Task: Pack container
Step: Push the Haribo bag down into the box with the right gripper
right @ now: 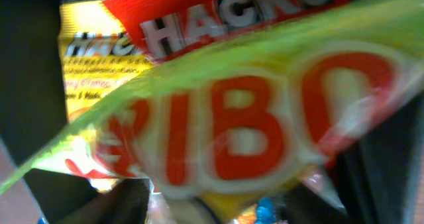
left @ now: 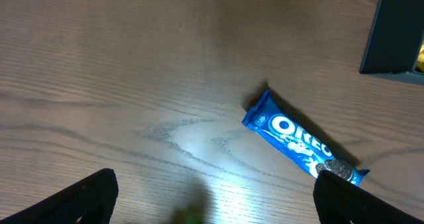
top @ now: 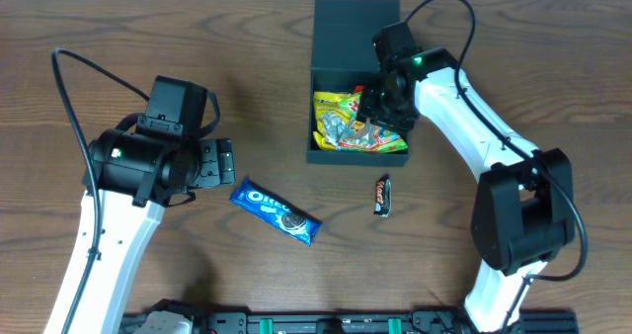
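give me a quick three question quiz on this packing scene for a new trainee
1. True or false: the blue Oreo biscuit packet lies inside the dark teal-black square cardboard box.
2. Which gripper is above the box? A) left B) right
3. How many snacks lie on the brown wooden table outside the box?
Key: 1 false. 2 B, the right gripper. 3 two: the Oreo packet and a small dark chocolate bar.
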Action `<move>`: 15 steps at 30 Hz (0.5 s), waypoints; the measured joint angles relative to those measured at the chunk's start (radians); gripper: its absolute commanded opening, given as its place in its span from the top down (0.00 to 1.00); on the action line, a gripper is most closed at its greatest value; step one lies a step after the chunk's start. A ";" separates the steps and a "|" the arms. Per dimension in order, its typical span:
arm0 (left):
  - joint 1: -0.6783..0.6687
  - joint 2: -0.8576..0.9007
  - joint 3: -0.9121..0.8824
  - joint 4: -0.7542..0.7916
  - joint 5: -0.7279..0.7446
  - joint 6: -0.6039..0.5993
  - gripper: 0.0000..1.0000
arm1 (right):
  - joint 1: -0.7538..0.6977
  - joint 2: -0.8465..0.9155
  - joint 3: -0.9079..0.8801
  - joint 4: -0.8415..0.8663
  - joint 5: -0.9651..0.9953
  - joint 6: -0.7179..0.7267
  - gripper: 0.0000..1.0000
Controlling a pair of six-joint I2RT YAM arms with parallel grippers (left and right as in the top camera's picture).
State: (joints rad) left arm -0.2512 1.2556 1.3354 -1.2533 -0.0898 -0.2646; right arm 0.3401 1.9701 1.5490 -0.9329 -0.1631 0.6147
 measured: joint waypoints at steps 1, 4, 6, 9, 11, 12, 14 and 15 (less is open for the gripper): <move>0.000 0.000 0.000 0.000 0.000 0.000 0.05 | 0.000 0.000 0.000 0.004 -0.010 -0.004 0.01; 0.000 0.000 0.000 0.000 0.000 0.000 0.05 | 0.000 -0.006 0.000 0.008 -0.026 -0.019 0.01; 0.000 0.000 0.000 0.000 0.000 0.000 0.05 | 0.000 -0.017 0.000 0.011 -0.031 -0.034 0.01; 0.000 0.000 0.000 0.000 0.000 0.000 0.05 | 0.000 -0.045 0.000 0.026 -0.034 -0.062 0.01; 0.000 0.000 0.000 0.000 0.000 0.000 0.05 | 0.000 -0.072 0.000 0.040 -0.039 -0.077 0.01; 0.000 0.000 0.000 0.000 0.000 0.000 0.05 | 0.000 -0.084 0.000 0.045 -0.041 -0.081 0.01; 0.000 0.000 0.000 0.000 0.000 0.000 0.05 | 0.000 -0.110 0.000 0.063 -0.050 -0.088 0.01; 0.000 0.000 0.000 0.000 0.000 0.000 0.05 | 0.000 -0.117 0.000 0.073 -0.055 -0.090 0.01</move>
State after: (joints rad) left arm -0.2512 1.2556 1.3354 -1.2530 -0.0898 -0.2646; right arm 0.3397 1.8526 1.5494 -0.8597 -0.2184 0.5243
